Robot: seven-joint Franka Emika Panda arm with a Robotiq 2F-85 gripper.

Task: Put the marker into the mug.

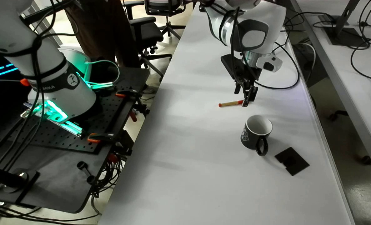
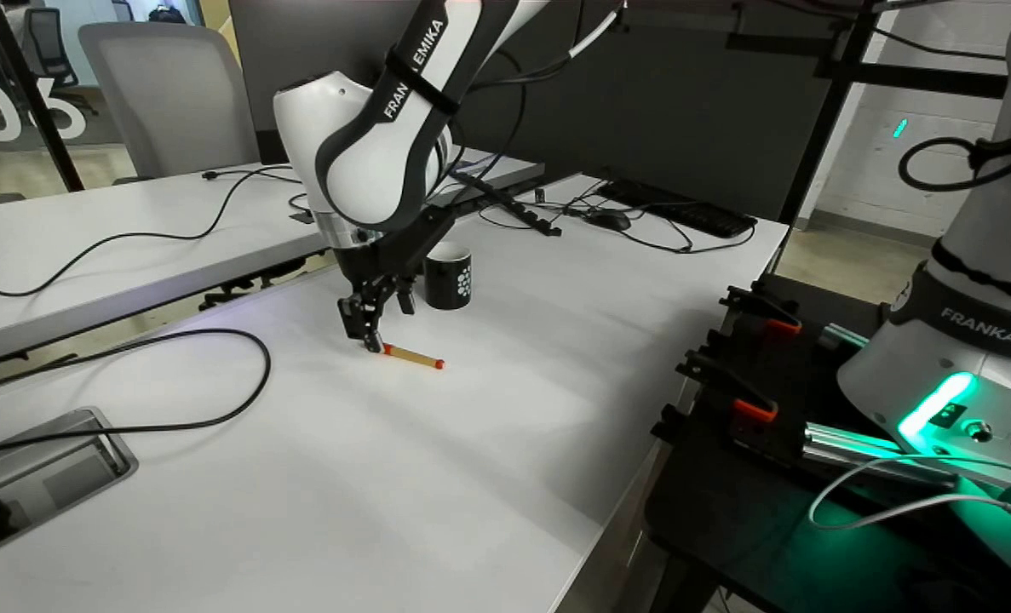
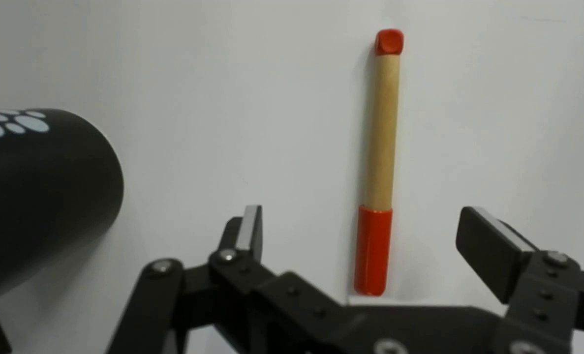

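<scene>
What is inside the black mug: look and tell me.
In an exterior view, the mug shows a white inside, with no object visible in it. Its near wall covers part of the inside; that part cannot be seen.

The slim tan wooden-looking marker has a glossy red plastic-looking cap; the round black mug looks smooth.

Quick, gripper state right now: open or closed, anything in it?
Gripper: open, holding nothing; in the wrist view the marker's longer red end shows between the spread fingers.
</scene>
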